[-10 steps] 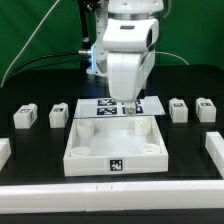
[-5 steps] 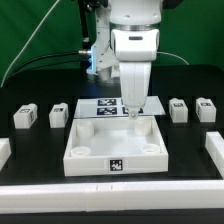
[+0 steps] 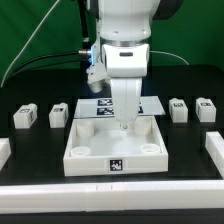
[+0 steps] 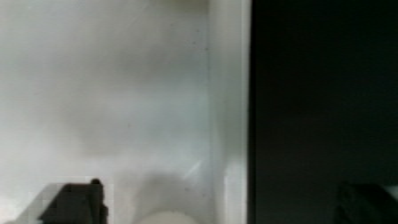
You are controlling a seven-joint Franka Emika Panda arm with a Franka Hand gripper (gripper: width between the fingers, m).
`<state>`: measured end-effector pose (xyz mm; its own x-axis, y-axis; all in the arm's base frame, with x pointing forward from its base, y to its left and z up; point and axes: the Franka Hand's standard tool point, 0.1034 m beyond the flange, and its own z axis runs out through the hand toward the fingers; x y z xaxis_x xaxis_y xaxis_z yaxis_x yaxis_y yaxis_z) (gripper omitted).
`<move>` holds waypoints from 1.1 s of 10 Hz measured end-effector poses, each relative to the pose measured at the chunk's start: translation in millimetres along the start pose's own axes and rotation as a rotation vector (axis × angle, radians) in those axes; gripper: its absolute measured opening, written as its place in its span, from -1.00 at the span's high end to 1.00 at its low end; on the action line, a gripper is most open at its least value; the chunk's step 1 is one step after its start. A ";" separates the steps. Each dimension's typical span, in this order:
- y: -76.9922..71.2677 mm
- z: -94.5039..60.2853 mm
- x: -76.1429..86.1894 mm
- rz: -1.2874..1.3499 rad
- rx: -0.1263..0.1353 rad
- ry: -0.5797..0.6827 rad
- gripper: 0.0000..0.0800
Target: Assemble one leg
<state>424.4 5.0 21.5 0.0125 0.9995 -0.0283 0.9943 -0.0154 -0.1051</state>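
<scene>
Four small white legs with tags lie on the black table in the exterior view: two on its left (image 3: 25,117) (image 3: 59,114) and two on its right (image 3: 179,109) (image 3: 206,109). My gripper (image 3: 123,124) points down at the far wall of the large white tray (image 3: 150,150), far from every leg. In the wrist view the gripper (image 4: 217,206) is open and empty. One dark fingertip (image 4: 71,205) is over the white tray surface (image 4: 125,100), the other over the black table. No leg shows in the wrist view.
The marker board (image 3: 92,104) lies just behind the tray, partly hidden by the arm. White blocks sit at the left edge (image 3: 4,152) and right edge (image 3: 214,148). A long white bar (image 3: 110,196) runs along the front.
The arm has turned, shifted toward the exterior view's left and come lower. The gripper went from the tray's far right part to its far wall near the middle. The legs have not moved.
</scene>
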 end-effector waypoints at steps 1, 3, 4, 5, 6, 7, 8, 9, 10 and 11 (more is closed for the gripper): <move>-1.8 3.3 0.6 0.004 0.007 0.001 -0.62; -4.3 12.1 2.4 0.009 0.024 0.003 -0.62; -4.7 13.5 2.6 0.016 0.027 0.003 -0.60; -4.9 13.6 2.5 0.018 0.028 0.003 -0.60; -5.0 13.7 2.2 0.019 0.028 0.003 -0.17; -5.0 13.7 2.1 0.019 0.028 0.003 0.29; -5.1 13.8 2.1 0.019 0.028 0.003 0.63; -4.8 13.6 2.1 0.019 0.027 0.003 0.63; -2.2 12.1 2.2 0.019 0.016 0.005 0.82; -2.0 12.1 2.1 0.020 0.015 0.005 0.82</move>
<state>421.2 6.9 9.7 0.0326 0.9991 -0.0257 0.9923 -0.0354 -0.1190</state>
